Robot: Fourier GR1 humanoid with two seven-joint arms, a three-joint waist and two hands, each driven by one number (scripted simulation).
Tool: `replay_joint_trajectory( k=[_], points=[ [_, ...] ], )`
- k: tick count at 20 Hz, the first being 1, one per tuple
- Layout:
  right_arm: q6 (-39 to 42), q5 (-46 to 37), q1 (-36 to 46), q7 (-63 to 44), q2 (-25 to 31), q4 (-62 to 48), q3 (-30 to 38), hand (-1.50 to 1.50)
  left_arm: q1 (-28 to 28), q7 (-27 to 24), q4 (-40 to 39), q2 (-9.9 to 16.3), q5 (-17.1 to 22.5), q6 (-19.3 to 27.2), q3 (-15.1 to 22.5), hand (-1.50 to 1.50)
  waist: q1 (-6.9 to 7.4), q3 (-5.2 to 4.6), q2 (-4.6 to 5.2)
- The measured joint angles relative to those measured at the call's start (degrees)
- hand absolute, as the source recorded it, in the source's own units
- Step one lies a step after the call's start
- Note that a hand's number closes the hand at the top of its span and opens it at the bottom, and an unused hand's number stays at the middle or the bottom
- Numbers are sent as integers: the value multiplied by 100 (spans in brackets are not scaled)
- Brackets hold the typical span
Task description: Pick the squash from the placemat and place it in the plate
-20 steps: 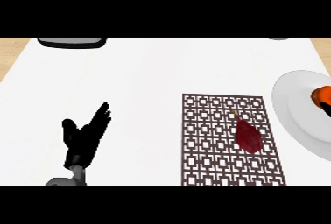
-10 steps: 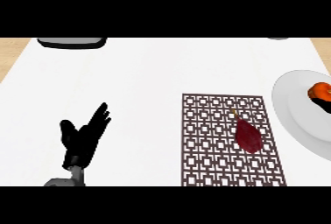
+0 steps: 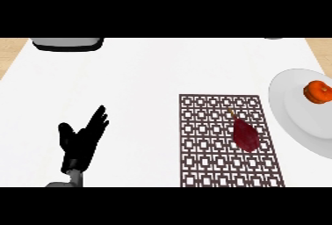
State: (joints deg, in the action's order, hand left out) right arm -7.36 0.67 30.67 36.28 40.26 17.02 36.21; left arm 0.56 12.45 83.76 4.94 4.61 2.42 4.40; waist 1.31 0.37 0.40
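Black against the white bench (image 3: pixel 162 79), the left hand (image 3: pixel 81 143) shows at about 8 o'clock in the head view, its forearm coming in from the lower edge. Its fingers are straight and spread, pointing up, and hold nothing; it is resting, well apart from everything the task concerns. The right hand is not in view at all.

Farther in, at roughly 4 o'clock, lies the dark brown lattice placemat (image 3: pixel 201 132). On its right half rests a dark red, tapered item with a thin stem, which I take to be a pear (image 3: pixel 246 136). It lies flat on the mat, stem end toward 11 o'clock, and nothing touches it.

Just beside the mat, at 3 o'clock, the white plate (image 3: pixel 292 110) runs off the right edge. The orange round squash (image 3: pixel 319 91) already sits on it, near the far side.

At 11 o'clock, along the far edge, a dark grey object (image 3: pixel 68 43) is partly cut off.

Judged from this, the task is all but done: the squash is released and on the plate. Nothing is left to pick or place; the right hand has only to stay clear of the plate.
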Motion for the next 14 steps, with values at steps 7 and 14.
replay_joint_trajectory(
  k=[7, 14],
  points=[
    [1485, 190, -678, 445, 291, -158, 2, -150, 6, -80, -70, -7, 37, -52, -85, 0, -80, -5, -38],
    [2231, 180, -1498, 912, 466, -7, -203, -150, 92, 30, 31, 95, 93, -153, -197, 0, -119, -19, -51]
  ],
)
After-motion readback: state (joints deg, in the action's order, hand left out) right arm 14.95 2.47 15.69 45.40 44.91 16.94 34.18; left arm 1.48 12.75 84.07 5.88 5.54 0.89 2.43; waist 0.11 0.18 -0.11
